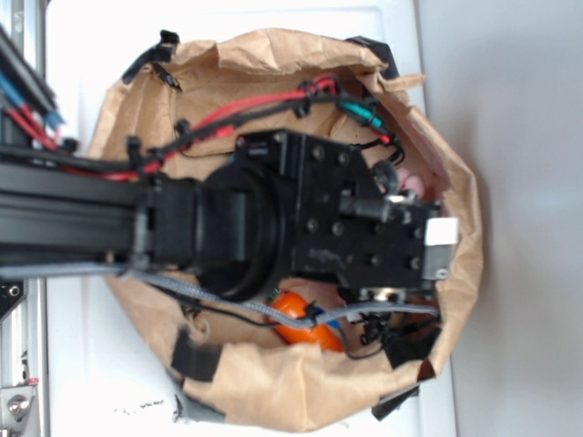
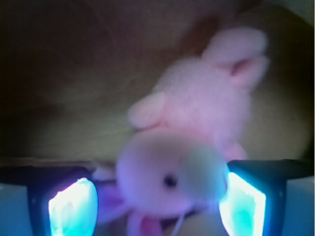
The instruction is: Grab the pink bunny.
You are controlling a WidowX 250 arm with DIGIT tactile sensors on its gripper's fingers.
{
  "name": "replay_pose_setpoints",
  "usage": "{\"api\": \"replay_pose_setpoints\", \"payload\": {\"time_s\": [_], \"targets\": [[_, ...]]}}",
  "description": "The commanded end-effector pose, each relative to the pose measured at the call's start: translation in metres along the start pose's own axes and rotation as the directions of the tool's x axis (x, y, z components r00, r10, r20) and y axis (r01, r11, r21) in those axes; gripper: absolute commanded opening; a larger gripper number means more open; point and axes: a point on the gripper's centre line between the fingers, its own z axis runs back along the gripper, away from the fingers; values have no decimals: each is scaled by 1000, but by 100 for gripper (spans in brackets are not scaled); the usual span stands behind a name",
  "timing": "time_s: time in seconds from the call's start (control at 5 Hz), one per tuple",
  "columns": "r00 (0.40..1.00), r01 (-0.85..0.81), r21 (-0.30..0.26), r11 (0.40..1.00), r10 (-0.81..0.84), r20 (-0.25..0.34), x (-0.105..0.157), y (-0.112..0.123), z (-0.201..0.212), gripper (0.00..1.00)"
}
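The pink bunny (image 2: 197,123) lies on the brown paper floor of a bag, body up-right and head low in the wrist view. Its head sits between my two glowing finger pads (image 2: 74,206). The right pad is at its pale face patch, and the left pad stands a little apart from the head. My gripper (image 2: 157,206) is open around the head. In the exterior view the gripper (image 1: 392,237) reaches down into the bag and hides most of the bunny. Only a pink sliver (image 1: 412,187) shows beside it.
A crumpled brown paper bag (image 1: 273,382) surrounds the gripper on all sides, with its walls close by. An orange carrot toy (image 1: 305,320) lies in the bag below the arm. Cables (image 1: 255,109) run along the arm. The bag sits on a white surface (image 1: 82,364).
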Motion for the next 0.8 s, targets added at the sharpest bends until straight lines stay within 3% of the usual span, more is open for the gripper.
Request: {"api": "replay_pose_setpoints", "payload": {"time_s": [0.0, 0.2, 0.4, 0.6], "targets": [[998, -46, -41, 998, 48, 52, 0, 5, 10, 0], [996, -49, -46, 998, 52, 67, -2, 7, 13, 0], [995, -59, -110, 992, 67, 71, -2, 17, 42, 0], [995, -80, -137, 987, 87, 47, 7, 31, 89, 0]]}}
